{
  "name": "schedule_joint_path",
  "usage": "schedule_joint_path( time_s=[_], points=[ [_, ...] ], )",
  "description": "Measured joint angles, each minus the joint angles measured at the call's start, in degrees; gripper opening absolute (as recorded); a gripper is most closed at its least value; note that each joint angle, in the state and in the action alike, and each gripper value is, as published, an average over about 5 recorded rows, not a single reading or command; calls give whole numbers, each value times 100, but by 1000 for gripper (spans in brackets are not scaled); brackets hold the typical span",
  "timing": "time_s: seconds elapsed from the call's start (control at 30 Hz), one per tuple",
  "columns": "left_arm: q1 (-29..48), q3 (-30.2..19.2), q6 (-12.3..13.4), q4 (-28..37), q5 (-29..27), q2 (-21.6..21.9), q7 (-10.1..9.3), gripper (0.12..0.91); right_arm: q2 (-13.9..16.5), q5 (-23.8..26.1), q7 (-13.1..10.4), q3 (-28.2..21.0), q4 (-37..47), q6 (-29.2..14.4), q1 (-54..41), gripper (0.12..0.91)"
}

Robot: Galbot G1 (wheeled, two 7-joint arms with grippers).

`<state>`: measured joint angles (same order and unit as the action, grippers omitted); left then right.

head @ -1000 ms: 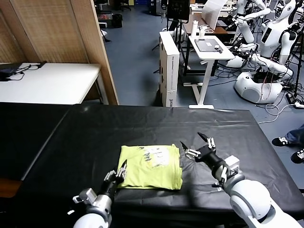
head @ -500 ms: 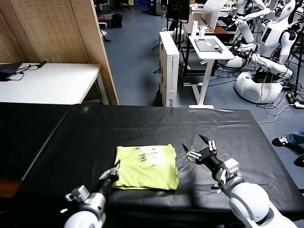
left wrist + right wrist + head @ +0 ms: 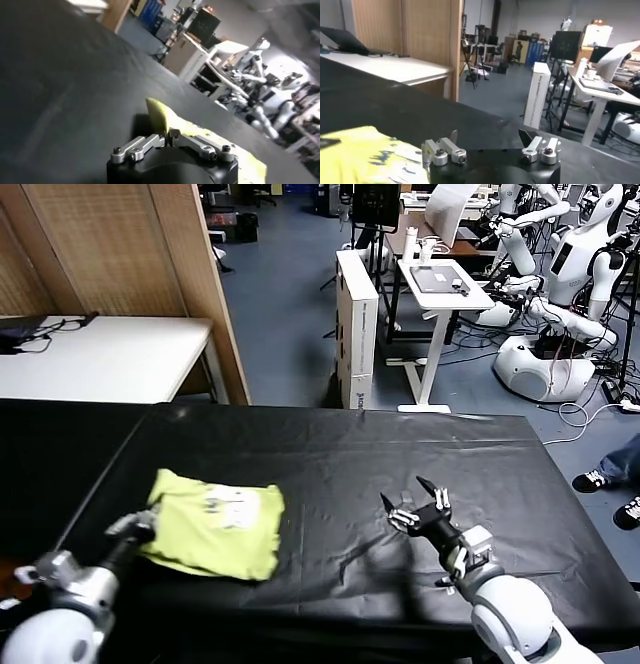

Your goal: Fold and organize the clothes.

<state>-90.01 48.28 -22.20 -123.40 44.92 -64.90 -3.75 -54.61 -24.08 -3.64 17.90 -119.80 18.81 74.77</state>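
We see the folded T-shirt (image 3: 214, 523), lime yellow-green with a small white print, lying on the black table cloth (image 3: 340, 454) near the tabletop's left edge, toward the front. It looks light, soft and limp, so we judge it will sag and unfold unless we grip through all layers at a folded edge. Our left gripper (image 3: 133, 529) is pinched tight on its left edge. Our right gripper (image 3: 415, 504) hovers well apart, toward the front right, fingers spread wide, holding nothing.
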Motion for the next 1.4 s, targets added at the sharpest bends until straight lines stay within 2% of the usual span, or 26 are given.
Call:
schedule_joint_path(
  time_s=[0.13,0.23,0.37,0.5,0.57,0.7,0.9,1.0,1.27,1.33,1.4],
  points=[
    [70,251,-181,-308,27,287,-162,177,-74,49,7,-14,35,-11,20,907],
    [169,158,-367,-646,-12,318,-337,177,-105,88,10,-6,40,-15,62,907],
    [274,-322,-550,-1091,-3,148,-575,177,-127,163,17,22,24,-25,159,907],
    [265,-1090,-758,-1312,278,-301,-864,177,-156,216,24,17,15,-43,232,907],
    [292,-1516,-809,-1317,318,-592,-856,177,-192,225,29,-14,11,-42,241,907],
    [440,-2256,-703,-990,22,-1195,-710,177,-234,178,62,-84,-47,-22,240,907],
    [687,-2777,-641,-300,-174,-1731,-625,182,-195,-172,44,-193,-123,142,161,907],
    [778,-2876,-630,-89,-302,-1850,-569,264,-187,-632,-59,-285,-190,433,91,907],
    [780,-2896,-589,-108,-491,-1761,-453,755,-208,-2189,-566,-548,-179,1023,-146,907],
    [793,-2844,-524,-167,-554,-1692,-440,847,-263,-2545,-669,-655,-118,1103,-231,907],
    [788,-2771,-458,-226,-599,-1597,-432,887,-339,-2773,-723,-781,-41,1136,-326,907]
  ],
)
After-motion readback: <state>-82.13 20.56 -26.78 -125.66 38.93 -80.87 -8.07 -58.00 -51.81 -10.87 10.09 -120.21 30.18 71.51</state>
